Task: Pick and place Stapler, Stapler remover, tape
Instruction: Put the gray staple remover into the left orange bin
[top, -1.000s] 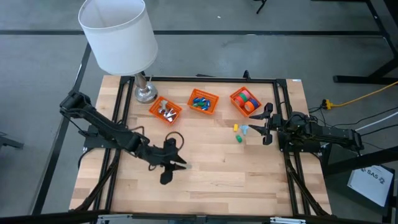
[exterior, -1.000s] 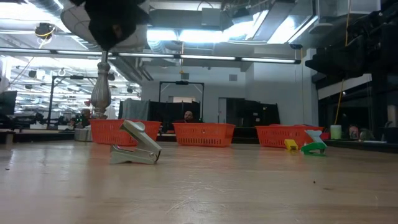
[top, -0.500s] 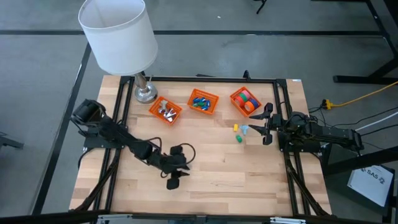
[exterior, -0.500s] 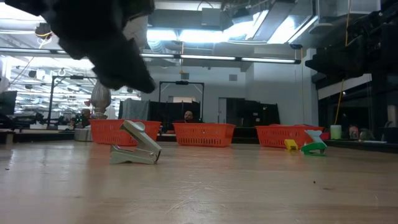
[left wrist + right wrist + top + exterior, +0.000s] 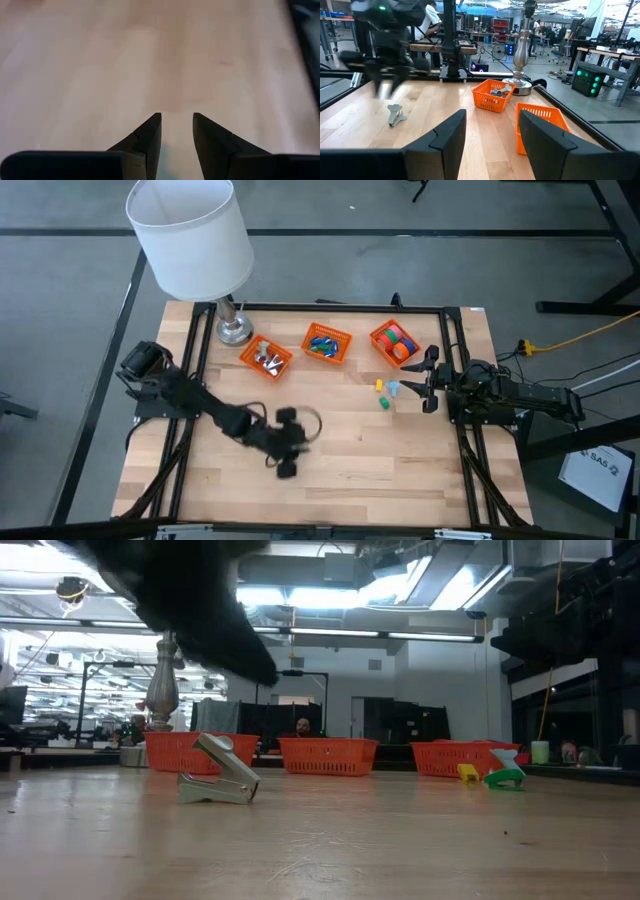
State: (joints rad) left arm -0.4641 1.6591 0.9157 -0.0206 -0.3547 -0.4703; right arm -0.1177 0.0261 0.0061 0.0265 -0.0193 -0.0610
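Left gripper (image 5: 290,452): shifted rightward over mid-table since the earlier frame — fingers parted, nothing between them.
Stapler remover (image 5: 219,780): silver-grey, hinged, jaws agape — lying on bare wood in front of the orange baskets (image 5: 328,755).
Right gripper (image 5: 418,392): parked at the right edge, parted, empty.

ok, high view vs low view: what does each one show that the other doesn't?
High view only: the white lampshade, and the basket contents, e.g. tape rolls. Low view only: the staple remover lying on the table, apparently hidden from above by the left arm, and a person far behind. Both: three orange baskets, the lamp stem, a small yellow piece.
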